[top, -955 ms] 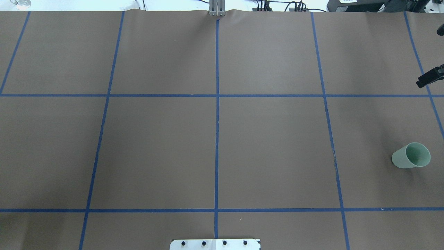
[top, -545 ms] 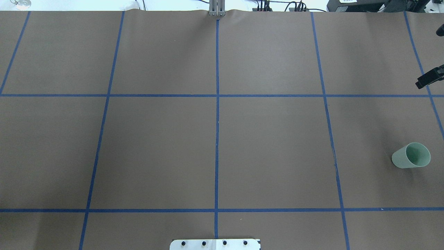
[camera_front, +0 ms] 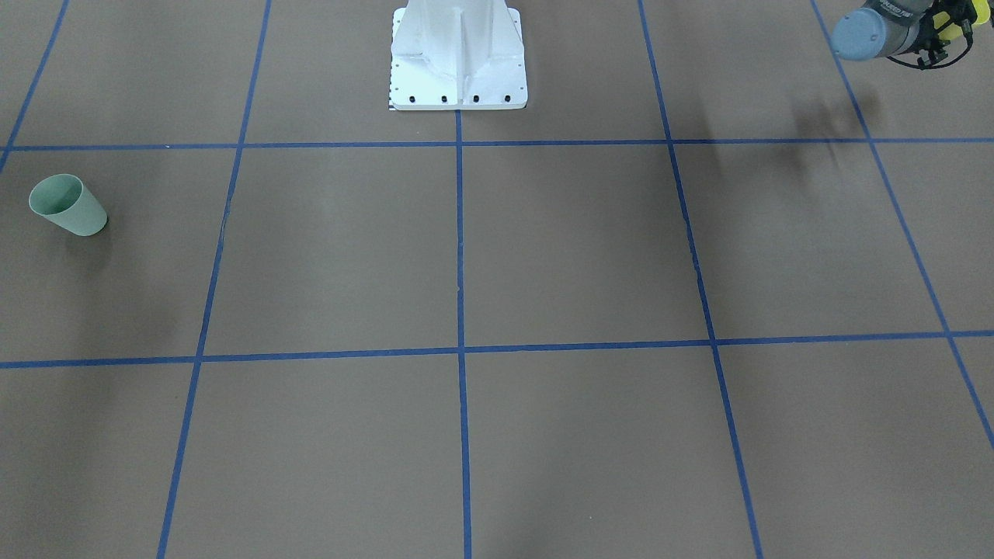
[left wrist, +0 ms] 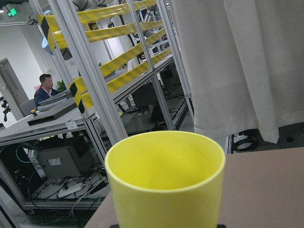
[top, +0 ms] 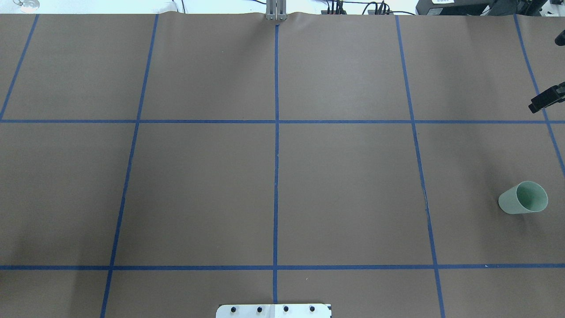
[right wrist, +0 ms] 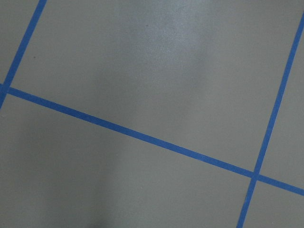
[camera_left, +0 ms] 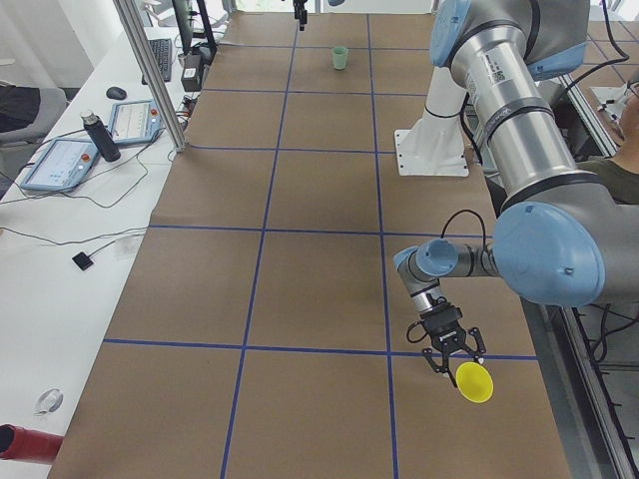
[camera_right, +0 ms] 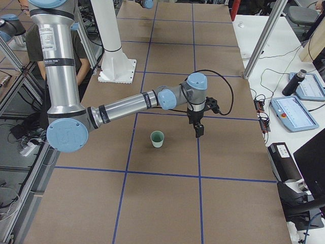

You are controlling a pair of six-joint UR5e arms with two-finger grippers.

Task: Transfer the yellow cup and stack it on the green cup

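Across from the robot, front view: green cup (camera_front: pixel 67 205) stood upright on the bench (camera_front: pixel 575 241), far out at the right arm's end. Left arm (camera_front: pixel 863 32) was clipped in the opposite top corner, with a bit of yellow just past its wrist. Too cropped to read the grip. Wrist band lettering was too small to read.

Overhead: green cup showed nothing inside it, blue tape grid (top: pixel 276 176) around it. Dark tip (top: pixel 547 98) poked in at the right edge, well apart from the cup. Looked like part of the right tool, couldn't say more.

Left-end view: left tool (camera_left: pixel 455 361) had the yellow cup (camera_left: pixel 474 382) at its fingers, mouth showing toward the camera, near the robot-side edge. Looked lifted off the surface. Green cup sat at the far end of the bench. Forearm print wasn't legible.

Right-end view: right tool (camera_right: pixel 198 130) pointed down near the green cup, apart from it, nothing in it. Spread or pressed together, couldn't tell.

Left wrist cam: yellow cup filled the lower middle of the frame right at the tool, so I'd call it pinched. Plain plastic, no logo.

Right wrist cam: bare bench and tape only.

Status, my read: pick was done. Remaining: carry across, probably a handover to the right arm, then nest yellow into green.
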